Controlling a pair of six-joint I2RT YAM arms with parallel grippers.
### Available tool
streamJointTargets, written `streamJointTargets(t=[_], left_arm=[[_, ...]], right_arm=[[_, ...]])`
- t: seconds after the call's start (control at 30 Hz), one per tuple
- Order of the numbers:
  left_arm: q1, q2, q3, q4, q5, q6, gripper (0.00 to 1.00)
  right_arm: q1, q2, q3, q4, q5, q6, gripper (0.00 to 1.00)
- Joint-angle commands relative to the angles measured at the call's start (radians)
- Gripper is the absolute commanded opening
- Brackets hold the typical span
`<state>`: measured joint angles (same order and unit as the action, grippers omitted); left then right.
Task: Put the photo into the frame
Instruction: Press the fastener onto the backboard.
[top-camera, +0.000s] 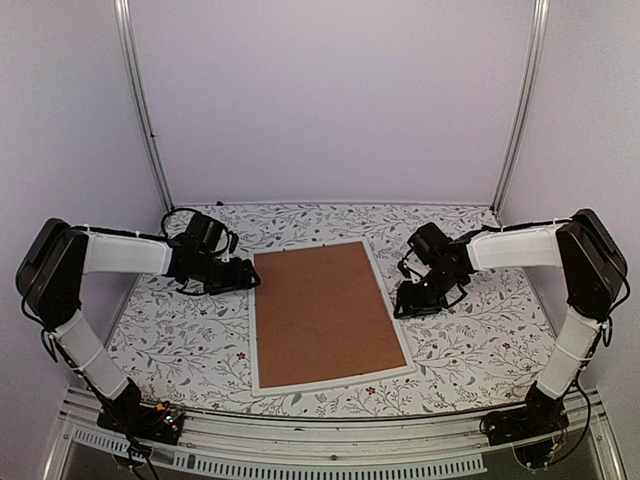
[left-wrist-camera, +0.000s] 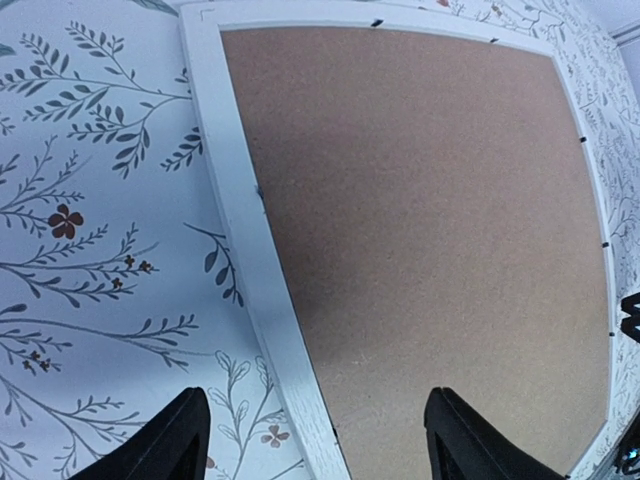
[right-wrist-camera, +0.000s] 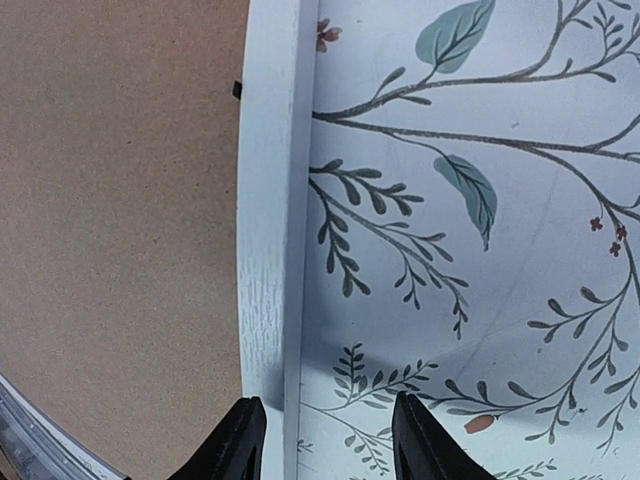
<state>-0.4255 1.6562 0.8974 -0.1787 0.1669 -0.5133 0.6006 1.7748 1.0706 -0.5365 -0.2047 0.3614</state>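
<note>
A: L gripper (left-wrist-camera: 315, 440), status?
B: Wide open, holding nothing. Fingers straddle the left rail of the frame (left-wrist-camera: 232, 200), low over it. Touching or not, can't tell.
A: R gripper (right-wrist-camera: 325, 440)?
B: Jaws partly apart, nothing gripped. One finger over the frame's right rail, the other over the floral cloth (right-wrist-camera: 480, 300) just beside it.
A: Frame pos?
B: Flat, mid-table, back side up, long sides running near-to-far, btwn both arms. Brown backing panel (top-camera: 322, 315) fills it, w/ small black tabs (right-wrist-camera: 237, 89) along the panel's edges.
</note>
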Motion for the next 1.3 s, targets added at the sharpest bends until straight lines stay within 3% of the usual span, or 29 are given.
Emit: streamJointTargets(t=[0.0, 0.4, 0.83, 1.27], left_arm=[[-0.008, -0.007, -0.018, 0.003, -0.001, -0.008, 0.76], [-0.024, -0.002, -0.029, 0.005, 0.003, -0.020, 0.76], [-0.133, -0.075, -0.174, 0.048, -0.023, -0.157, 0.76], [-0.204, -0.102, -0.207, 0.085, -0.031, -0.223, 0.67]], right_arm=[[0.021, 0.024, 0.032, -0.031, 0.032, -0.006, 0.46], [0.054, 0.052, 0.062, -0.075, 0.088, 0.008, 0.45], [0.103, 0.090, 0.097, -0.128, 0.149, 0.055, 0.45], [0.129, 0.110, 0.122, -0.143, 0.167, 0.079, 0.45]])
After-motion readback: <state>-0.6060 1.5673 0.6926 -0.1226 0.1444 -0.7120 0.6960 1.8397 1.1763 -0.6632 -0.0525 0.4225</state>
